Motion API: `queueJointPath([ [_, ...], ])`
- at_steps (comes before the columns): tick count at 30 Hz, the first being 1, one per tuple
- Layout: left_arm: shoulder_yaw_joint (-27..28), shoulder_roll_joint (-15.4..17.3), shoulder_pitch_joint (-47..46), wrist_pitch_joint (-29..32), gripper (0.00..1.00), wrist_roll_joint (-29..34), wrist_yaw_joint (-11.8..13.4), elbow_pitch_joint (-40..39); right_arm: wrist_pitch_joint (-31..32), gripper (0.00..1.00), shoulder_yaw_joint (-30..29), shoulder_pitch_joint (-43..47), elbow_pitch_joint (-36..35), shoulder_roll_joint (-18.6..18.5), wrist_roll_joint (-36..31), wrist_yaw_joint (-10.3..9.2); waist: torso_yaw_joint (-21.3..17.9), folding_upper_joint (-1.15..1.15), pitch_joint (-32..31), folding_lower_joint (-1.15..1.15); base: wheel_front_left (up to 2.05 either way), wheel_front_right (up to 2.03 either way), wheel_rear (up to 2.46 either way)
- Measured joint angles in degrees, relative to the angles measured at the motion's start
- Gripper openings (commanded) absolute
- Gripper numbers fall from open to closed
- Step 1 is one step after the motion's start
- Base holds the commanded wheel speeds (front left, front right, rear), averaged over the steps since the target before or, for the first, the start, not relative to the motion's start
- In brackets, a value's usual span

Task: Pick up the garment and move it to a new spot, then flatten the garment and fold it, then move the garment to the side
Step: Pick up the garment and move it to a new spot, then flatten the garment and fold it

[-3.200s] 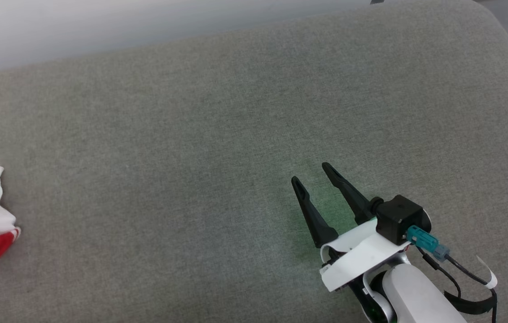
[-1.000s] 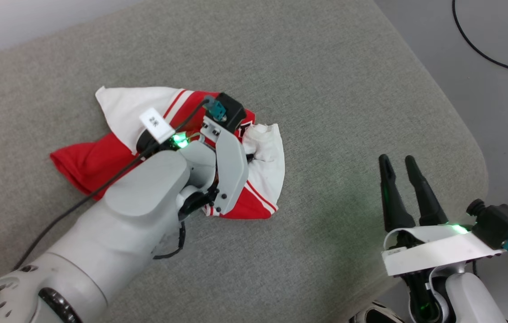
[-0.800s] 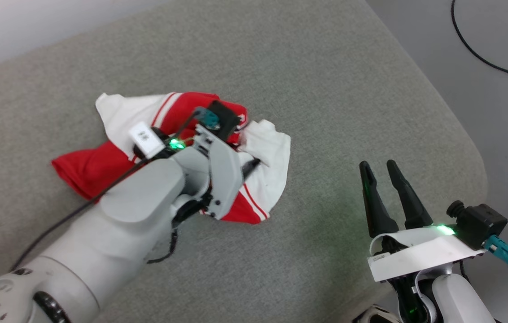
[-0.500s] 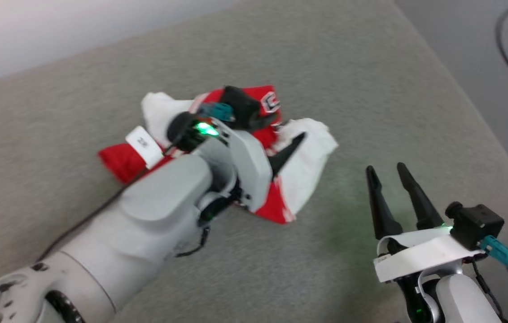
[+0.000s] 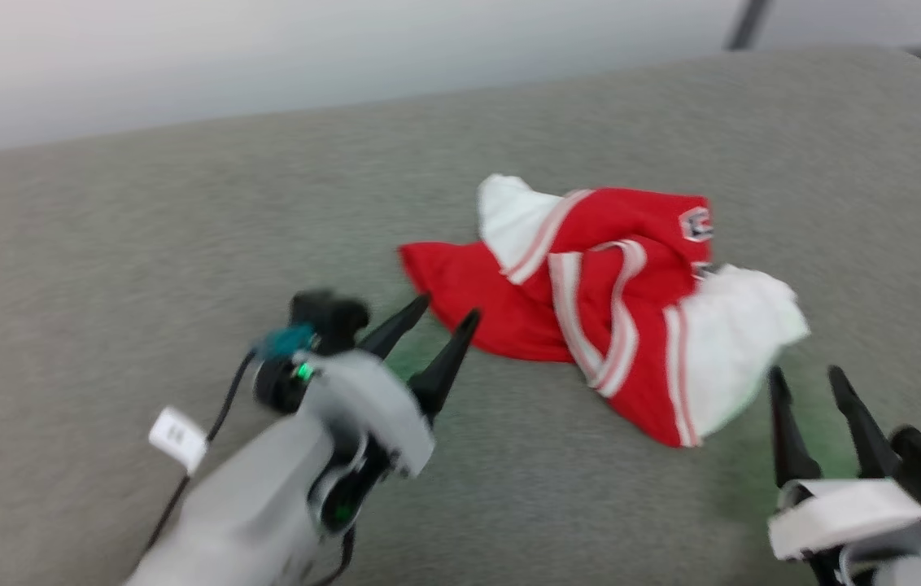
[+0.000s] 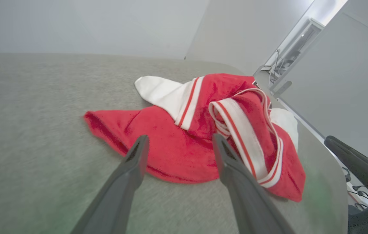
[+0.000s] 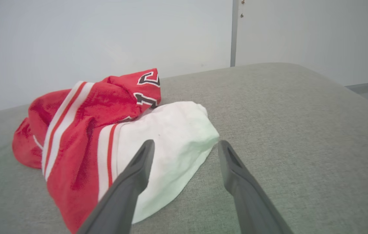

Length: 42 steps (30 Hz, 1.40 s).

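Head view: the shirt (image 5: pixel 615 285) lies crumpled on the grey cushion (image 5: pixel 184 244), just ahead of the left gripper (image 5: pixel 446 308) and the right gripper (image 5: pixel 804 374). Both have their fingers spread and hold nothing.
Left wrist view: the shirt's red cloth lies just past the tips.
Right wrist view: its white sleeve (image 7: pixel 171 136) lies just ahead.

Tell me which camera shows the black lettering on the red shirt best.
The right wrist view: the lettering faces it, sharp and close, on top of the garment. The head view shows it as a small blurred patch. The left wrist view catches at most a sliver at the far edge.
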Motion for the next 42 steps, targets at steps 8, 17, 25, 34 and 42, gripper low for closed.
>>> queueJointPath([
  [8, 16.7, 1.6, 16.4, 0.0, 1.0, 11.4, 2.1, -4.8, 0.0, 1.0, -3.5, 4.6, -0.2, -1.4, 0.8, 0.01, 8.7, 0.0, -3.4, 0.0, 0.0, 0.0, 0.0],
  [17, 33.0, 2.8, 30.9, 0.0, 1.0, 24.6, 3.1, -15.0, 0.0, 1.0, -4.3, 6.9, -0.7, -3.3, 1.9, 0.0, 12.1, 0.0, -9.6, 0.0, 0.0, 0.0, 0.0],
  [25, 41.3, 1.0, 38.9, 0.0, 1.0, 32.1, 3.0, -23.0, 0.0, 1.0, -3.1, 6.9, -2.3, -4.3, 4.4, 0.0, 11.7, 0.0, -13.6, 0.0, 0.0, 0.0, 0.0],
  [34, 46.0, -0.7, 44.5, 0.0, 1.0, 38.7, 3.6, -27.1, 0.0, 1.0, -2.0, 7.9, -3.3, -5.1, 5.7, 0.0, 9.6, 0.0, -14.7, 0.0, 0.0, 0.0, 0.0],
  [42, 48.2, -2.9, 46.7, 0.0, 1.0, 42.7, 2.7, -26.8, 0.0, 1.0, -2.0, 8.3, -3.4, -4.7, 5.3, 0.0, 8.6, 0.0, -14.0, 0.0, 0.0, 0.0, 0.0],
])
